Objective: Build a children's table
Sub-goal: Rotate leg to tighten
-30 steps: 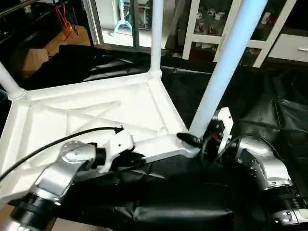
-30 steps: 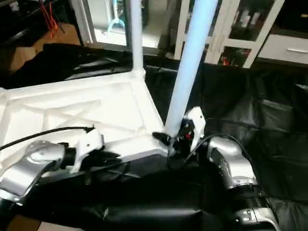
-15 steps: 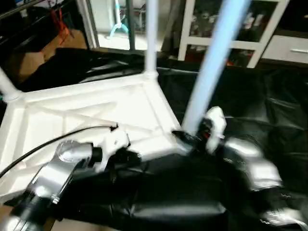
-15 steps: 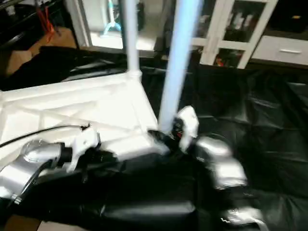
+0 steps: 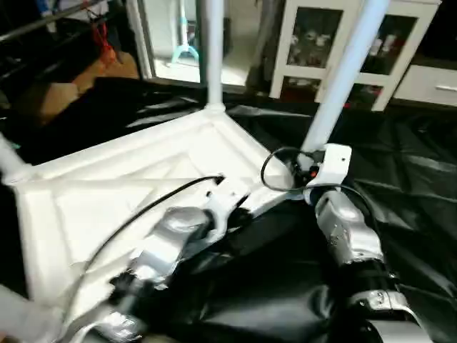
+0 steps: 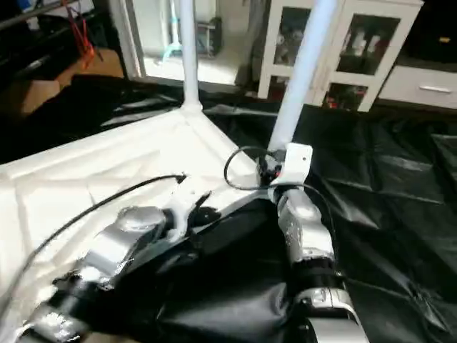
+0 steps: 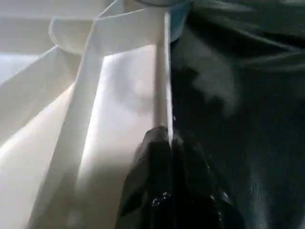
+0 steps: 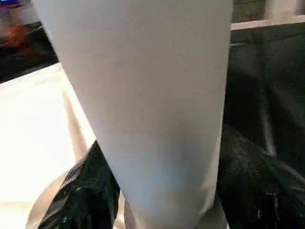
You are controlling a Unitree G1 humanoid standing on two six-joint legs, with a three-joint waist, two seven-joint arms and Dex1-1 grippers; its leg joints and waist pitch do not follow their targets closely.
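The white tabletop point(image 5: 128, 186) lies upside down on a black plastic sheet point(image 5: 421, 186), ribbed underside up; no brand, label or readable writing can be made out on it or on the legs. Four legs stand in its corner sockets: a far leg point(image 5: 211, 50) upright at the back corner, a near leg point(image 5: 343, 78) leaning a little at the corner closest to the right arm, the foot of a left leg point(image 5: 10, 158) at the picture's left edge, and another leg at the lower left corner.

The left gripper point(image 7: 169, 143) is pinched shut on the thin raised rim of the tabletop, along its near edge, with the corner socket just beyond it. The right gripper point(image 8: 162, 191) straddles the base of the near leg just above the socket: one black finger point(image 8: 86, 191) shows on each side of the tube, close against it, so it grips the near leg.

Beyond the tabletop's right edge the black sheet runs wide and bare toward a white glass-door cabinet point(image 5: 321, 36). A cardboard box point(image 5: 57, 96) sits at the far left.
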